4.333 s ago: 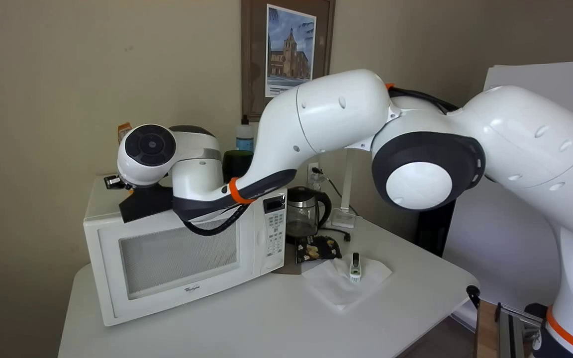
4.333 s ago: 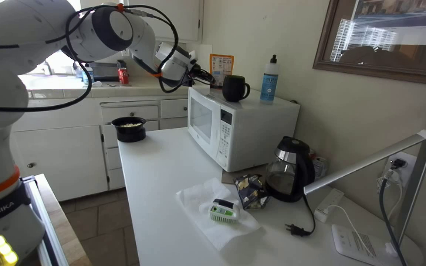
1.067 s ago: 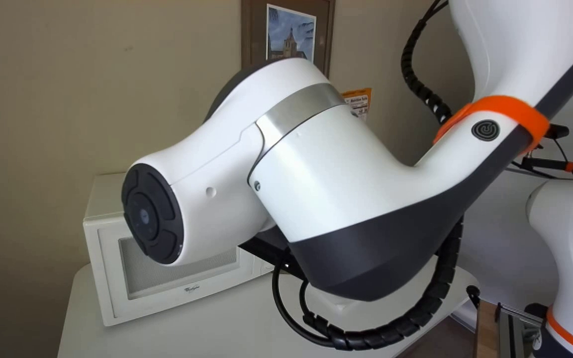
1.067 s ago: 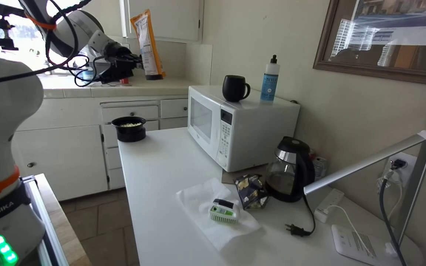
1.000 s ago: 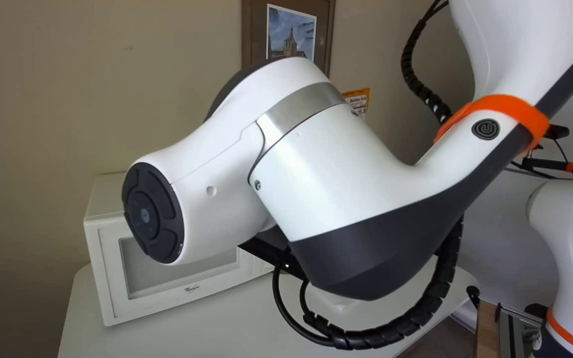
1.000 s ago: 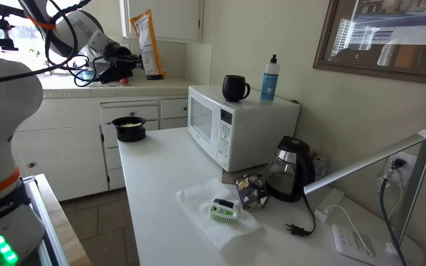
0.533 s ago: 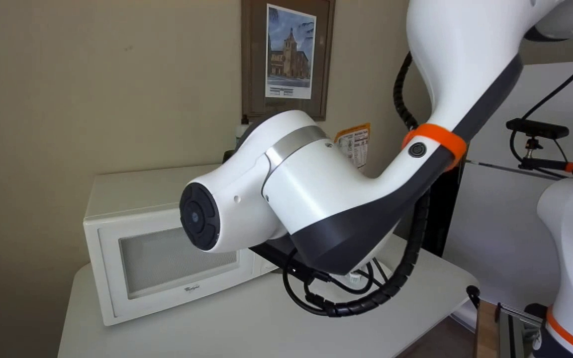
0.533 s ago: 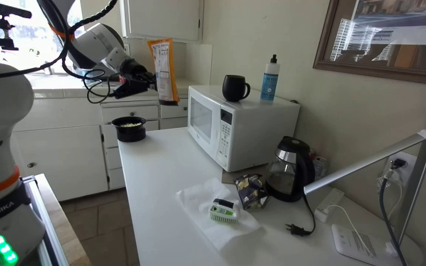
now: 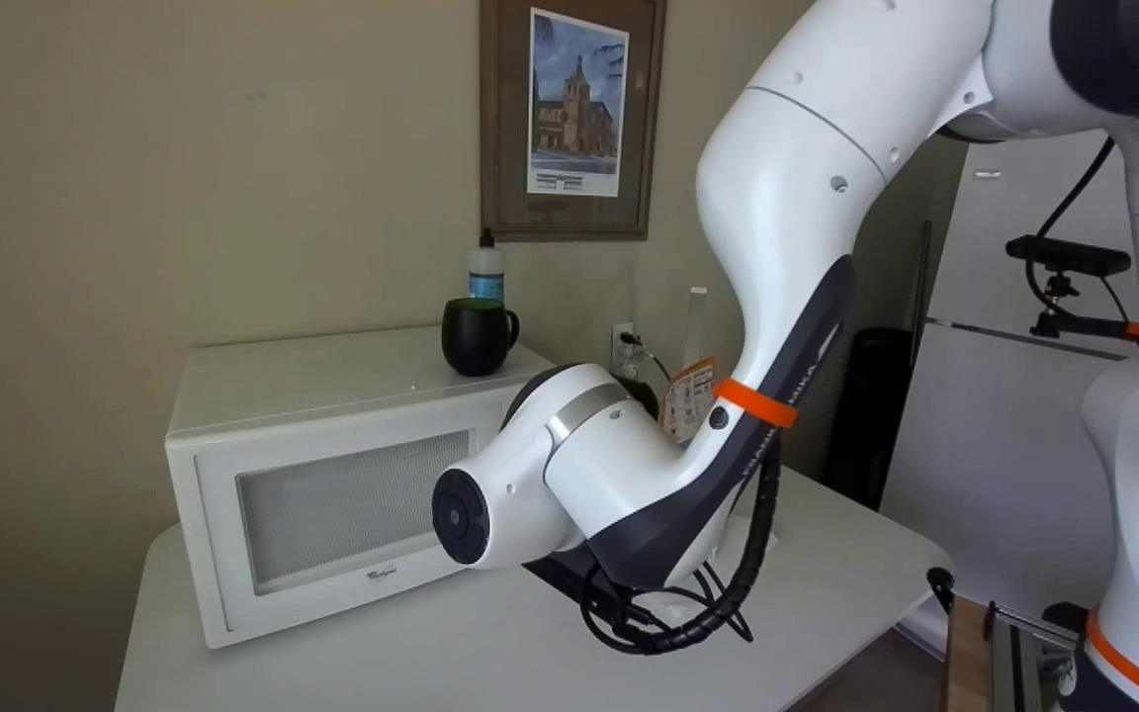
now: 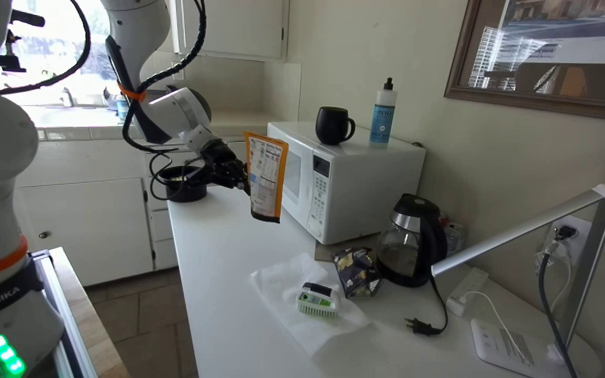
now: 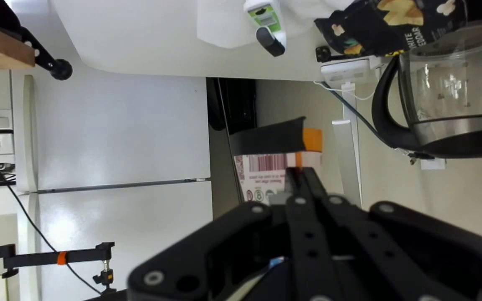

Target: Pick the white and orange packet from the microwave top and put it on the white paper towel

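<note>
The white and orange packet [image 10: 267, 176] hangs in mid-air, off the microwave [image 10: 360, 189] top; within the last half second I have watched it drop and draw nearer the white paper towel [image 10: 306, 331], turning more of its printed face into view. The lifting looks finished, in my judgement, and the carry is well along, with only the setting-down to come. The packet is flat and roughly upright, white with small print, bordered in orange, with a dark band across its bottom; the wrist view shows bar-coded print near that band. The gripper [image 10: 244, 181], at the packet's nine o'clock in an exterior view, is pinched closed on its edge. On that same clock, the microwave stands at three, a black mug [image 10: 331, 126] on top of it at two. The towel lies on the white table [image 10: 218, 257] between five and six, well apart below. A green-and-white brush [image 10: 316, 301] rests on the towel, and a dark snack bag [image 10: 357, 272] sits by its edge toward half past four, so the packet may need a bare corner.
</note>
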Robot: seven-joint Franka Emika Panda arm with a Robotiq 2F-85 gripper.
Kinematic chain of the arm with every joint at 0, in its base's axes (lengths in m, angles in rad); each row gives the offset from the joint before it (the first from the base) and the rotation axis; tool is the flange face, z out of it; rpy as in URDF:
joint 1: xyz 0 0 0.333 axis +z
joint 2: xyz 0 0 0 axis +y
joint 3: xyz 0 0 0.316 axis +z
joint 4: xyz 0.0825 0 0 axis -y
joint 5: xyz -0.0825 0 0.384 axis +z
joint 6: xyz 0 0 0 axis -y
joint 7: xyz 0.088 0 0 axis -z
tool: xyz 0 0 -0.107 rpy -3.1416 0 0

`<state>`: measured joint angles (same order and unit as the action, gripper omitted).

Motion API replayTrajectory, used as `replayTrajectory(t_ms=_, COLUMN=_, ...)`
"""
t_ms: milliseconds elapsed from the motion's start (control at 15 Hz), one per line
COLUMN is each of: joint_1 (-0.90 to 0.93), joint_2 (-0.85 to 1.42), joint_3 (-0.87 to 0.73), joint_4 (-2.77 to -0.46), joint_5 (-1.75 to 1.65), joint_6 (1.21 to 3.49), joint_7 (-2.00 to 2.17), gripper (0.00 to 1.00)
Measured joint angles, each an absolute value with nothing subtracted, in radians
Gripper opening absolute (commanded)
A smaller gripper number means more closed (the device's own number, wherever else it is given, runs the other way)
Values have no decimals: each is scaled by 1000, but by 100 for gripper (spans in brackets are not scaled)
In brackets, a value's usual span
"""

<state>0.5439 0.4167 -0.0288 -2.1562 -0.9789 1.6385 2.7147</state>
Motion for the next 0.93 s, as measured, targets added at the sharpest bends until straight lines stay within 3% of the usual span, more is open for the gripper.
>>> replayTrajectory(t_ms=467, joint_1=560, joint_2=634, joint_3=-84, joint_4=-2042, joint_5=-978, joint_6=1745, joint_7=2713, gripper=1)
replayTrajectory(t_ms=933, joint_1=501, joint_2=655, joint_3=-23, joint_4=-2014, joint_5=-987, joint_6=1727, joint_7=2706, gripper=0)
